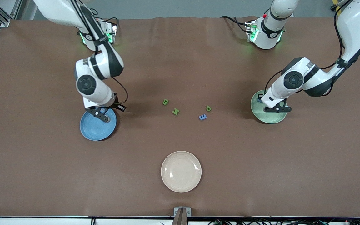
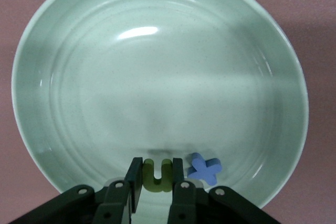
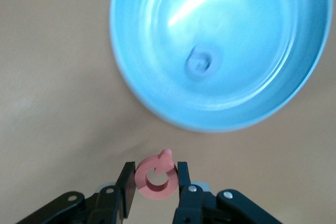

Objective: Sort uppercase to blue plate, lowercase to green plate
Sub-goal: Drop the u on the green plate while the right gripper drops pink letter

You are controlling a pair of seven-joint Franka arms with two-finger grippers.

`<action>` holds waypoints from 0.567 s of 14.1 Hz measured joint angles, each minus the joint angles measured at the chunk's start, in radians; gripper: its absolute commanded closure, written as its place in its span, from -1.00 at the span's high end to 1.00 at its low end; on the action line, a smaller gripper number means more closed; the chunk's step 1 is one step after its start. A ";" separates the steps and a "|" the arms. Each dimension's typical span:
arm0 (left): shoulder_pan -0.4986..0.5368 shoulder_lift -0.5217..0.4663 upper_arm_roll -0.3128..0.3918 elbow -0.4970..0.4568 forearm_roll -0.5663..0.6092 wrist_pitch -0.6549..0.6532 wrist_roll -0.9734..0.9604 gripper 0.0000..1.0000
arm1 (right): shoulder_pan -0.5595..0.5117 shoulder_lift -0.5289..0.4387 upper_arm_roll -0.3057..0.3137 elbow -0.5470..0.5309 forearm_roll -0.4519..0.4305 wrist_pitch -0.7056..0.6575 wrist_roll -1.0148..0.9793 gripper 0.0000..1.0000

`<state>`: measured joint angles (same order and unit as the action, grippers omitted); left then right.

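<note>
The left gripper (image 2: 157, 179) is low over the round, shiny, pale green plate (image 1: 275, 118), and its two black fingers are squeezed tight on a small, flat green letter u (image 2: 157, 174). It holds the u there because small letters go on this plate. A little blue letter x (image 2: 205, 168) already lies in the plate, just beside the u. The right gripper (image 3: 156, 182) is by the rim of the round, smooth blue plate (image 1: 96, 128), and its fingers pinch a small red letter Q (image 3: 156, 176), a ring with a short tail. The Q is a big letter, so it goes to the blue plate, where a blue letter G (image 3: 199, 64) already rests. The Q looks not yet over the plate, so I think it needs a short move first. Four soft-looking letters wait on the brown table cover (image 1: 42, 175) between the plates: a green letter B (image 1: 165, 102), a green letter N (image 1: 175, 111), a green letter p (image 1: 208, 108) and a blue letter m (image 1: 202, 117). A cream round plate (image 1: 181, 171) sits nearer to the front camera.
</note>
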<state>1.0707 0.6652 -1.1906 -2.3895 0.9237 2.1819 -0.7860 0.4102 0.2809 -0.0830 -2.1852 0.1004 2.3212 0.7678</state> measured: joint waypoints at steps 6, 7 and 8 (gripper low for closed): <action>0.000 0.007 0.015 -0.003 0.019 0.012 0.000 0.89 | -0.206 0.004 -0.001 0.001 0.000 0.008 -0.295 -0.94; 0.001 0.007 0.011 -0.002 0.019 0.016 0.000 0.94 | -0.217 0.011 -0.001 0.002 0.000 0.022 -0.309 -0.93; 0.001 0.007 -0.003 0.001 0.019 0.020 0.000 0.98 | -0.220 0.024 -0.001 0.002 0.000 0.045 -0.312 -0.84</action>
<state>1.0721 0.6724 -1.1940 -2.3883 0.9425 2.2015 -0.7861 0.1897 0.3053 -0.0838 -2.1833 0.1003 2.3662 0.4555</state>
